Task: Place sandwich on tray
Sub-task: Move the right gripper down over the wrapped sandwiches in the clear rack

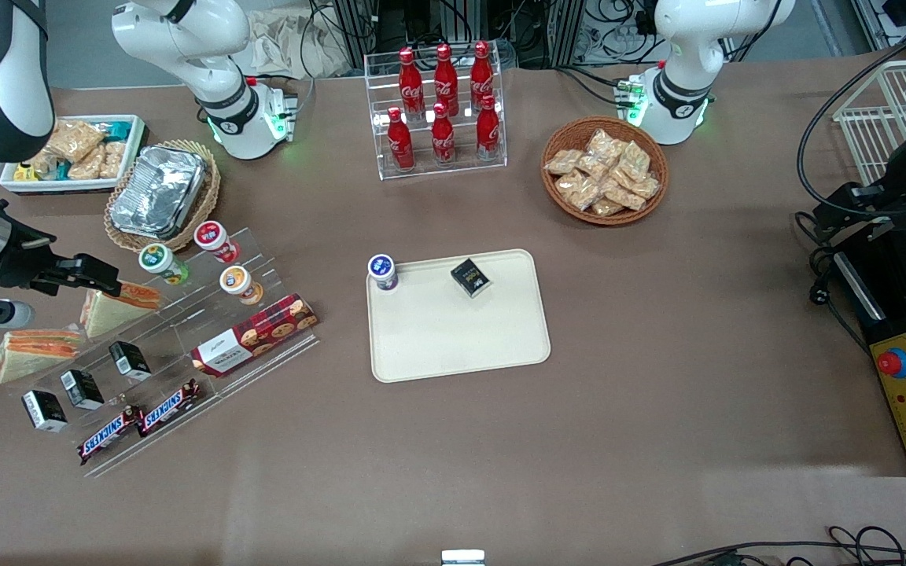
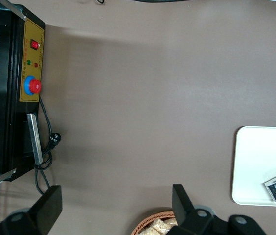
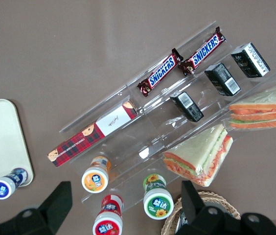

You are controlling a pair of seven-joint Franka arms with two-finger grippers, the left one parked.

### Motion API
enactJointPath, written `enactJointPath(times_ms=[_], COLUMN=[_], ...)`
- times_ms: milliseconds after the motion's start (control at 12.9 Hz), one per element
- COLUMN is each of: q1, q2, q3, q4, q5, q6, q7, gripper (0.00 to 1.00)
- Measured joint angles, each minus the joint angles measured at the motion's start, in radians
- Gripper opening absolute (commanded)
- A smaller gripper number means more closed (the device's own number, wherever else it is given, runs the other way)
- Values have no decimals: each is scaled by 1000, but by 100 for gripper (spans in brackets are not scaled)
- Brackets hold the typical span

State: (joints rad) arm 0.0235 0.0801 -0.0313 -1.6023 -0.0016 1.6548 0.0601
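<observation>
The sandwich (image 3: pixel 200 156) lies flat on the clear rack (image 3: pixel 162 132), its cut edge toward the basket (image 3: pixel 201 215). The gripper (image 3: pixel 123 205) hangs above with wide-spread fingers (image 3: pixel 57 200), the sandwich just beside one.

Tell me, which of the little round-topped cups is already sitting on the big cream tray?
The blue-lidded cup, at a corner of the cream plastic tray. The green, red and orange ones wait on the clear rack, near the black gripper.

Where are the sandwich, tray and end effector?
sandwich (image 1: pixel 111 308): front view, white bread face.
tray (image 1: pixel 453 338): front view, bare floor.
end effector (image 1: pixel 103 277): front view, fingertips, above the sandwich.
</observation>
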Motion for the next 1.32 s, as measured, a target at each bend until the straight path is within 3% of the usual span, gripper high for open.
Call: enactJointPath(times_ms=[699, 1320], q1=[-7, -176], q2=[-3, 32], q3=[-7, -37], q4=[1, 0], q5=[-20, -23], q6=[0, 33], q7=[27, 551], gripper=[99, 99])
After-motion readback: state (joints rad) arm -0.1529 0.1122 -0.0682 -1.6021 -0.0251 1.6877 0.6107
